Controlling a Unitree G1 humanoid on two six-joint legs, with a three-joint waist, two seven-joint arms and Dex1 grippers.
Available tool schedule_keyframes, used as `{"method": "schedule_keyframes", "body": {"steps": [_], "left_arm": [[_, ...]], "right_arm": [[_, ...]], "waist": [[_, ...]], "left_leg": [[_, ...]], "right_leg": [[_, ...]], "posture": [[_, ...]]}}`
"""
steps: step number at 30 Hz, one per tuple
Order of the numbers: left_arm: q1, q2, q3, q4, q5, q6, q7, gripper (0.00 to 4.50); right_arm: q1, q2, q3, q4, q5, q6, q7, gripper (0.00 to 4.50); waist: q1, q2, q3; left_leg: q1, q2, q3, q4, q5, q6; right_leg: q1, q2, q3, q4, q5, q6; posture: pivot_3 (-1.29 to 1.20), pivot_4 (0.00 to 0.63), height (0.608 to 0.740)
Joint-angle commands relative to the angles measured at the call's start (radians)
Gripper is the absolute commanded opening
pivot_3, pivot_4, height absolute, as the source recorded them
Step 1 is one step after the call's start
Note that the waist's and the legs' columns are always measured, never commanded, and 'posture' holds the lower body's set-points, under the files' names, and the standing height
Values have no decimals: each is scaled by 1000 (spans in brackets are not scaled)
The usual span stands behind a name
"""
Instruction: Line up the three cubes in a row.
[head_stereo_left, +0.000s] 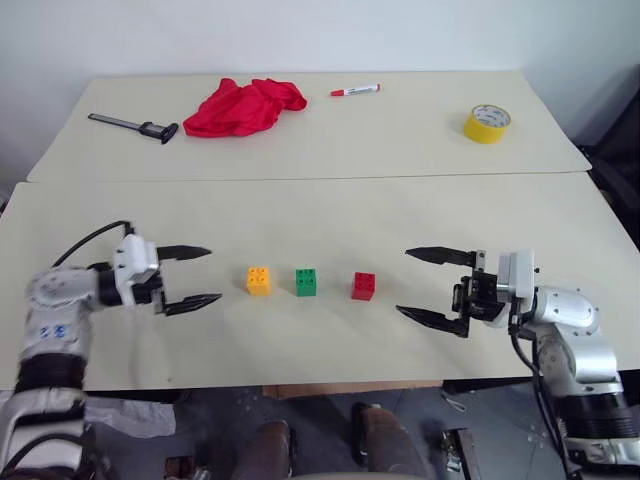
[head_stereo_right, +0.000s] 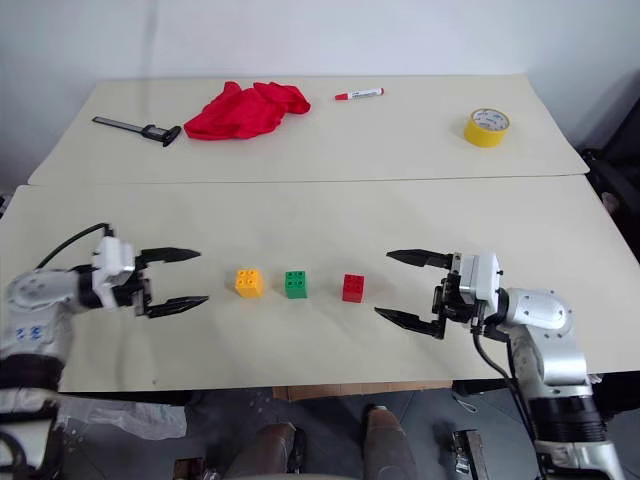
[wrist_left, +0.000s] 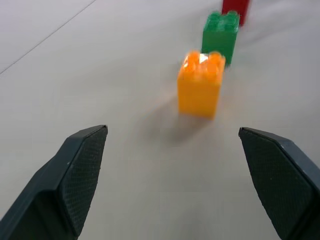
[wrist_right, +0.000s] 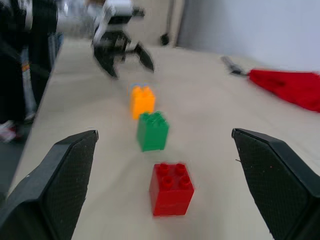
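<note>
Three cubes stand in a left-to-right row on the near table: an orange-yellow one (head_stereo_left: 258, 280), a green one (head_stereo_left: 306, 282) and a red one (head_stereo_left: 364, 286), with small gaps between them. My left gripper (head_stereo_left: 198, 276) is open, a short way left of the orange-yellow cube (wrist_left: 201, 83), pointing at it and holding nothing. On the other side my right gripper (head_stereo_left: 418, 282) is open too, a little right of the red cube (wrist_right: 171, 188), facing the row. The green cube (wrist_right: 153, 131) shows between the two others in the right wrist view.
On the far table lie a red cloth (head_stereo_left: 243, 106), a black caliper (head_stereo_left: 135, 125), a red marker (head_stereo_left: 355, 90) and a yellow tape roll (head_stereo_left: 487, 123). A seam (head_stereo_left: 300, 180) separates the two tables. The near table's front edge (head_stereo_left: 300, 385) runs just below the grippers.
</note>
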Motion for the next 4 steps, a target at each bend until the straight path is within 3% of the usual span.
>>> {"method": "schedule_keyframes", "body": {"steps": [1, 4], "left_arm": [[33, 2, 41, -158, -13, 107, 128, 4471], [39, -20, 65, -204, -11, 102, 196, 4471]], "right_arm": [[-45, -10, 28, 51, -26, -34, 81, 4500], [-90, 20, 29, 112, -37, -65, 83, 4500]], "waist": [[15, 0, 0], [25, -1, 0]], "left_leg": [[0, 0, 0, 0, 0, 0], [1, -2, -2, 1, 0, 0]], "right_leg": [[0, 0, 0, 0, 0, 0], [1, -1, -1, -2, 0, 0]], "posture": [[0, 150, 740], [0, 150, 740]]}}
